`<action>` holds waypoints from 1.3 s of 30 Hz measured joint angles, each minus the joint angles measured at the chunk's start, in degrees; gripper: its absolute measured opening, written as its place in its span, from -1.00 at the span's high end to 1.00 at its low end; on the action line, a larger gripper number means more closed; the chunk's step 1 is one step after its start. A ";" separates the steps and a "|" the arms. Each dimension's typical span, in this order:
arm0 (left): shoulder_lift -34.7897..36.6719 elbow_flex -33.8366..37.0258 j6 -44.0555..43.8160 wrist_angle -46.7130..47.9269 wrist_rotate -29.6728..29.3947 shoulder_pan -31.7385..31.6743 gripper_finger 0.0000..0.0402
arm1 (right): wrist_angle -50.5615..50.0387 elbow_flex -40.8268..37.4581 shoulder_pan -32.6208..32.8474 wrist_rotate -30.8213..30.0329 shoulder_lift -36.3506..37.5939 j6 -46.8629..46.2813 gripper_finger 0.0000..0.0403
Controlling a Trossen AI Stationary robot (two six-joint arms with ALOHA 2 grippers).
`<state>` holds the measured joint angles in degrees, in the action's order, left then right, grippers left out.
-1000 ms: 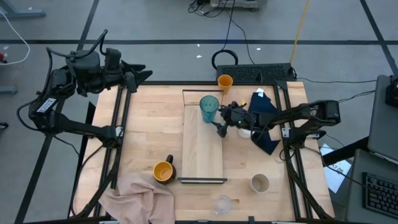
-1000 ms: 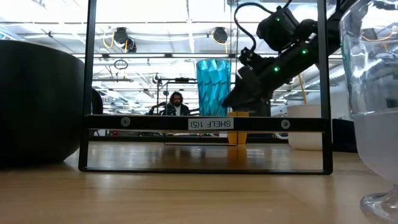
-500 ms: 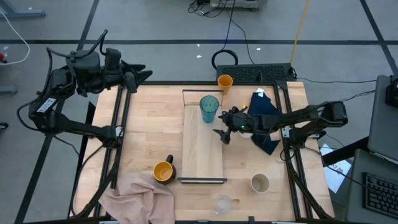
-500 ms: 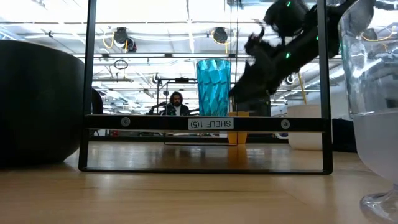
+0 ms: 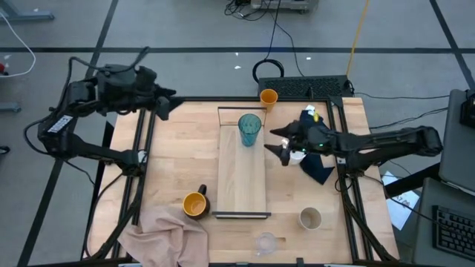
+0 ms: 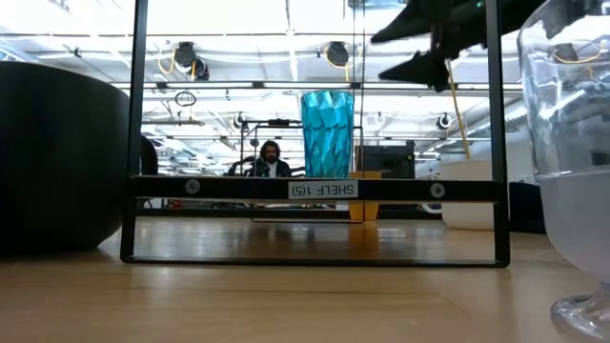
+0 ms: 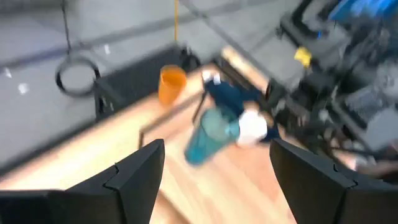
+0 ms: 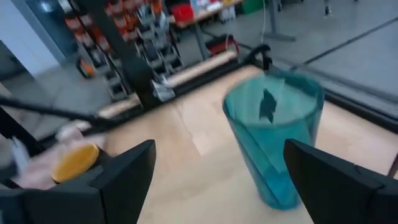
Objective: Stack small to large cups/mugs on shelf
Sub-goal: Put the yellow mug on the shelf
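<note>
The teal tumbler (image 5: 249,128) (image 6: 327,133) (image 8: 273,137) stands upright on its base at the far end of the shelf (image 5: 242,174). My right gripper (image 5: 273,141) (image 6: 419,43) (image 8: 214,180) hangs open, raised above the table just right of the tumbler, touching nothing. My left gripper (image 5: 169,104) (image 7: 214,180) is open, high over the table's far left corner. The small orange cup (image 5: 268,97) stands beyond the shelf. The white mug (image 5: 296,155) shows partly under my right arm. On the table are the dark mug with a yellow inside (image 5: 194,204), the beige cup (image 5: 309,218) and the clear glass (image 5: 266,242).
A dark blue cloth (image 5: 318,167) lies under my right arm at the table's right. A pink cloth (image 5: 167,231) is bunched at the near left corner. Black frame posts (image 5: 141,156) run along both table sides. A person (image 6: 272,157) sits in the room beyond.
My right gripper has risen and drawn back from the tumbler toward the table's right edge, rolling as it went, and stays open. The tumbler stands where it was on the shelf. My left gripper has tipped downward a little.
</note>
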<state>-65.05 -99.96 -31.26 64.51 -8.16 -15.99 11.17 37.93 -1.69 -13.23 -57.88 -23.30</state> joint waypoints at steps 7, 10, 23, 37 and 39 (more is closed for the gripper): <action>-3.16 0.00 0.42 7.20 7.27 1.31 -0.45 | -0.69 0.00 1.08 0.02 4.57 -1.28 -0.70; -4.95 0.00 0.91 13.60 9.24 2.52 -0.45 | -1.12 0.01 1.88 0.05 5.44 -1.52 -0.70; -12.45 0.00 -9.41 25.62 11.40 18.81 -0.45 | -1.78 0.00 4.07 0.04 8.17 -1.60 -0.70; -26.42 0.00 -24.87 25.37 8.92 32.11 -0.45 | -2.53 0.00 4.09 4.95 14.07 -1.97 -0.70; -28.58 0.00 -25.17 25.28 10.22 33.38 -0.45 | -2.55 0.00 4.09 6.03 15.22 -3.07 -0.70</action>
<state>-93.63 -99.96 -56.43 89.78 2.06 17.39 8.62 37.93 2.39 -7.20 -42.66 -26.37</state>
